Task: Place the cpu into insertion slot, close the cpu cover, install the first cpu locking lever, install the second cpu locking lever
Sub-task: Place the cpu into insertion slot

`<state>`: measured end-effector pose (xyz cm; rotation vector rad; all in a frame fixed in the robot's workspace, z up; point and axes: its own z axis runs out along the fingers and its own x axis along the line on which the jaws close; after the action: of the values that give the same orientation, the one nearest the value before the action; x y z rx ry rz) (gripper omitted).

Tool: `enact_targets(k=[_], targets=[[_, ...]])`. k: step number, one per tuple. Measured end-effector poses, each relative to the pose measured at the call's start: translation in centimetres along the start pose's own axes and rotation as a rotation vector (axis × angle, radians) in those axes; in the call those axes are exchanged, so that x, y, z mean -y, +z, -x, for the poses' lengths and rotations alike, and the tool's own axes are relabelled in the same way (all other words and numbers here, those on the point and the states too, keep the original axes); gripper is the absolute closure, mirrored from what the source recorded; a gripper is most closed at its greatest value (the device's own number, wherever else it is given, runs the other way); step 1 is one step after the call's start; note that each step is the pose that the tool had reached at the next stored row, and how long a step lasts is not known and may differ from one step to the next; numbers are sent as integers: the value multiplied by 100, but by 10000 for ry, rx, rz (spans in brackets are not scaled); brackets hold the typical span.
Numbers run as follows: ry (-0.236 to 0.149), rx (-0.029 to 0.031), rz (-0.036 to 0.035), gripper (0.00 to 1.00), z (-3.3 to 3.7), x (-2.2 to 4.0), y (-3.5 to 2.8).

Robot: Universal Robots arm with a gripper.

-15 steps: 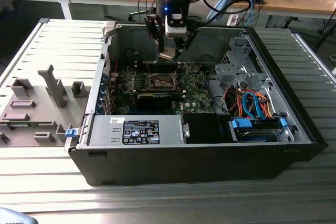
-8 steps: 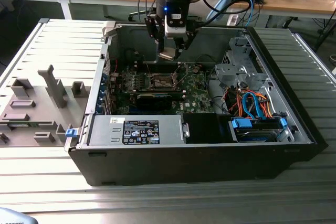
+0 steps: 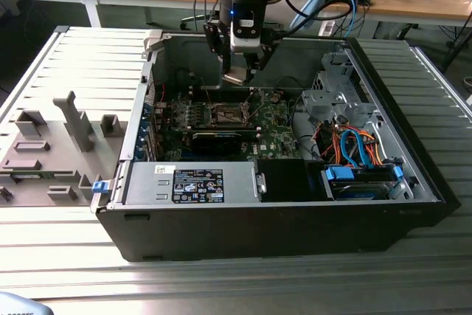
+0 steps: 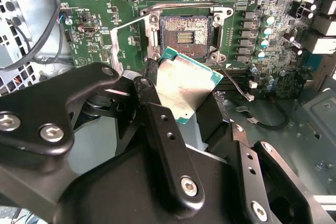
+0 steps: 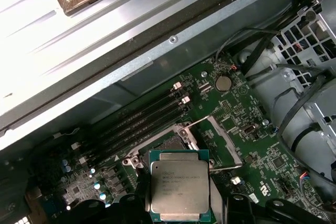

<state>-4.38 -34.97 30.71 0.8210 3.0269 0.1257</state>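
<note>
My gripper [image 3: 239,73] is shut on the cpu [image 3: 237,77], a flat square chip with a silver-grey top, and holds it in the air over the open computer case. In the second wrist view the black fingers [image 4: 155,109] clamp the cpu [image 4: 186,87] by its edges, tilted, just short of the insertion slot [image 4: 185,36]. That insertion slot [image 3: 227,113] is a dark square socket with its contacts bare. The cpu cover [image 5: 223,145], a thin silver frame, stands swung open beside the socket [image 5: 170,142]. In the first wrist view the cpu [image 5: 180,187] hides part of the socket.
Long black memory slots [image 5: 142,119] run beside the socket. A black card [image 3: 221,138] lies across the board below it. A power supply [image 3: 192,182], a drive cage with coloured cables [image 3: 354,145] and the case walls [image 3: 140,116] hem the board in. A grey fixture [image 3: 66,138] stands outside.
</note>
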Motion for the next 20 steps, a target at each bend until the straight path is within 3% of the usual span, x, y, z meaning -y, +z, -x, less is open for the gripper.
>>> enact_targets(k=[20], targets=[[371, 29, 8, 46, 0, 0, 4]])
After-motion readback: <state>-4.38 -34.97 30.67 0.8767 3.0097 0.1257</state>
